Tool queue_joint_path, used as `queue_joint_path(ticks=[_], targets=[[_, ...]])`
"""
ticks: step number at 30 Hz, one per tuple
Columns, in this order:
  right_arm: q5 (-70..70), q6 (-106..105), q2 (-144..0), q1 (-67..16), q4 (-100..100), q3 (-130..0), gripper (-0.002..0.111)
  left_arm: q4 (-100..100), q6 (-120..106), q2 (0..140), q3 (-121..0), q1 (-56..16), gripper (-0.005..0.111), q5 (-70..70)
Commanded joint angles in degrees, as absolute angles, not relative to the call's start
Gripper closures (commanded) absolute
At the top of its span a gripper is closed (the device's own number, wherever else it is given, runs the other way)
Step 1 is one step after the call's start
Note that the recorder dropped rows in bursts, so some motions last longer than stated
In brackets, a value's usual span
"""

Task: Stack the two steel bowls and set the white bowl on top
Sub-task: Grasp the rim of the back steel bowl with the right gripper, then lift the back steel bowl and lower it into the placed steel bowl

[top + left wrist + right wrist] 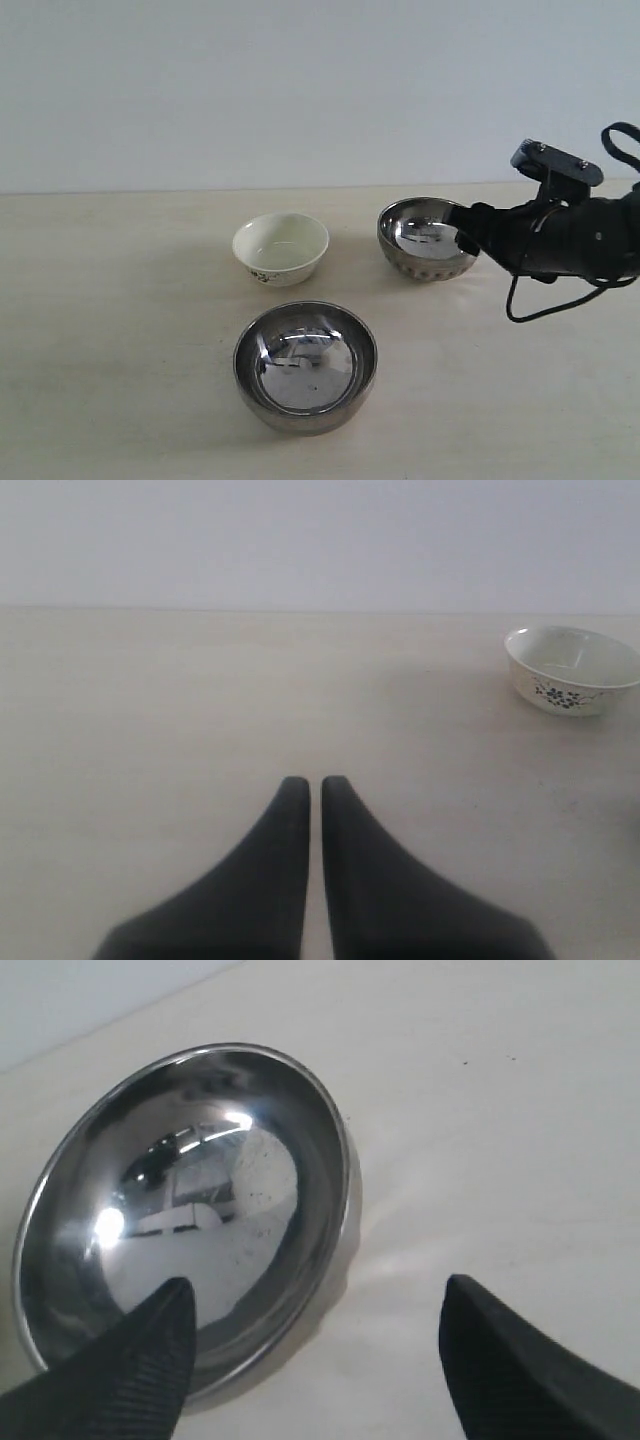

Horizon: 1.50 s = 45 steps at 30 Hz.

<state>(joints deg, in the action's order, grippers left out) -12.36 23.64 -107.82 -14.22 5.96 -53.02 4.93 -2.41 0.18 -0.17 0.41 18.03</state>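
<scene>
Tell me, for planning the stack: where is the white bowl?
Exterior view: small cream-white bowl stands left of the far round steel bowl, behind the nearer steel bowl.

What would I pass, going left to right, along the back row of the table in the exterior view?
Small cream-white ceramic bowl → shiny round steel bowl with dimpled sides → black right gripper, open astride that bowl's right rim.

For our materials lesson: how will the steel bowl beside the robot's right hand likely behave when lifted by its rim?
Probably slippery: the steel bowl is mirror-polished, so the right hand may slide on its rim. Likely stiff and light, since the metal wall looks thin. Its rounded sides could rock if nudged.
</scene>
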Motion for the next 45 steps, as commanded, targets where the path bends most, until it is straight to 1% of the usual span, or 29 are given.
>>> queue_joint_path(ticks=[1, 7, 9, 11, 12, 17, 18, 25, 38, 45], targets=[[-10.7, 23.6, -112.8, -13.8, 5.7, -57.8, 0.046, 4.9, -2.1, 0.0, 0.0, 0.1, 0.103, 17.6], [-10.4, 23.6, -117.6, -13.8, 5.7, -60.8, 0.046, 4.9, -2.1, 0.0, 0.0, 0.1, 0.103, 17.6], [-9.6, 23.6, -118.8, -13.8, 5.7, -61.6, 0.048, 4.9, -2.1, 0.0, 0.0, 0.1, 0.103, 17.6], [-8.3, 23.6, -119.7, -13.8, 5.7, -62.5, 0.056, 4.9, -2.1, 0.0, 0.0, 0.1, 0.103, 17.6], [-7.8, 23.6, -120.0, -13.8, 5.7, -62.7, 0.062, 4.9, -2.1, 0.0, 0.0, 0.1, 0.103, 17.6], [-5.9, 23.5, -119.9, -13.8, 5.7, -62.9, 0.106, 4.9, -2.1, 0.0, 0.0, 0.1, 0.103, 17.6], [-5.6, 23.5, -119.8, -13.8, 5.7, -62.9, 0.108, 4.9, -2.1, 0.0, 0.0, 0.1, 0.103, 17.6], [-1.9, 21.5, -117.0, -13.8, 5.5, -62.9, 0.108, 4.9, -2.1, 0.0, 0.0, 0.1, 0.103, 17.6], [5.8, 17.1, -107.1, -13.9, 5.4, -61.3, 0.108, 4.9, -2.1, 0.0, 0.0, 0.1, 0.103, 17.6], [8.9, 15.5, -102.7, -17.1, 5.4, -60.5, 0.108, 4.9, -2.1, 0.0, 0.0, 0.1, 0.103, 17.6]])
